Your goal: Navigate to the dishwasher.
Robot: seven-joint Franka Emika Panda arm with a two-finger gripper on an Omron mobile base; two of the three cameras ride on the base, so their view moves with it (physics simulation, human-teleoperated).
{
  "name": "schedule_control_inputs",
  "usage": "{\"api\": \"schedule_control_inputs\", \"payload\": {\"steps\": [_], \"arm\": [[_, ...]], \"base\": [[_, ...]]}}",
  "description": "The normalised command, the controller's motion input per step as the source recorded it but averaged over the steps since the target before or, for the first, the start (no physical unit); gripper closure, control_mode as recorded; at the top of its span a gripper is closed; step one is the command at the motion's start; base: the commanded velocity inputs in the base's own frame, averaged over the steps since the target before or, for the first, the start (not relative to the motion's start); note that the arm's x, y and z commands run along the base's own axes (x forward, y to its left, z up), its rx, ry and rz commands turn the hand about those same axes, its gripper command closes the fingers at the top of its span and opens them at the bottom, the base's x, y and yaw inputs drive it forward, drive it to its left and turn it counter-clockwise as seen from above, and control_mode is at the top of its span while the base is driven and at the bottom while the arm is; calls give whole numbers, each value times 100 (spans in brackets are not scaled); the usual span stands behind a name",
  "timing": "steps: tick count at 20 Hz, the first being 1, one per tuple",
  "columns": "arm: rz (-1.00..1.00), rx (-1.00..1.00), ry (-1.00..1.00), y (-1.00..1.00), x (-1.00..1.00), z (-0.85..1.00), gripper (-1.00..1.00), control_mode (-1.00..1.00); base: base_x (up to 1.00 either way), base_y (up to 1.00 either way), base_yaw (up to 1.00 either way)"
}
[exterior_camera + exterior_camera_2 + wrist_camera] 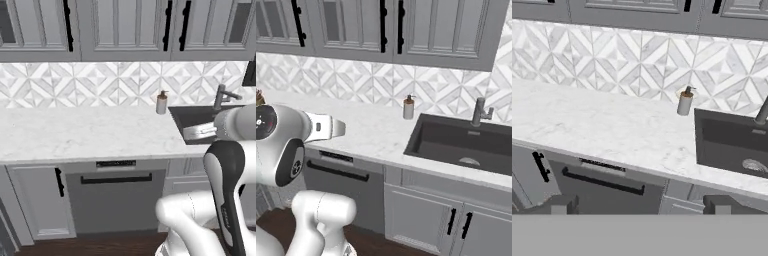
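Note:
The dishwasher [116, 202] is a flat dark grey front under the white marble counter [75, 135], straight ahead and low in the left base view. It has one horizontal black bar handle and a narrow dark control strip along its top edge. In the right base view the dishwasher [351, 192] sits lower left, partly behind my arm. The hand view looks down on the dishwasher [607, 195] at lower left. My gripper [641, 206] hovers in the air well short of the counter, its two fingertips [559, 205] far apart, open and holding nothing.
A dark sink [466, 142] with a grey faucet [479, 112] lies in the counter to the right of the dishwasher. A soap dispenser [161, 103] stands by the backsplash. Light grey cabinet doors [37, 200] flank the dishwasher, and wall cabinets [125, 25] hang above.

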Motion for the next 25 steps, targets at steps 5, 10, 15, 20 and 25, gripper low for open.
{"api": "schedule_control_inputs", "payload": {"steps": [5,10,15,20,25], "arm": [[0,0,0,0,0,0,-100,100],[0,0,0,0,0,0,-100,100],[0,0,0,0,0,0,-100,100],[0,0,0,0,0,0,-100,100],[0,0,0,0,0,0,-100,100]], "base": [[52,94,-54],[56,63,-42],[88,0,-8],[100,32,1],[94,24,37]]}}
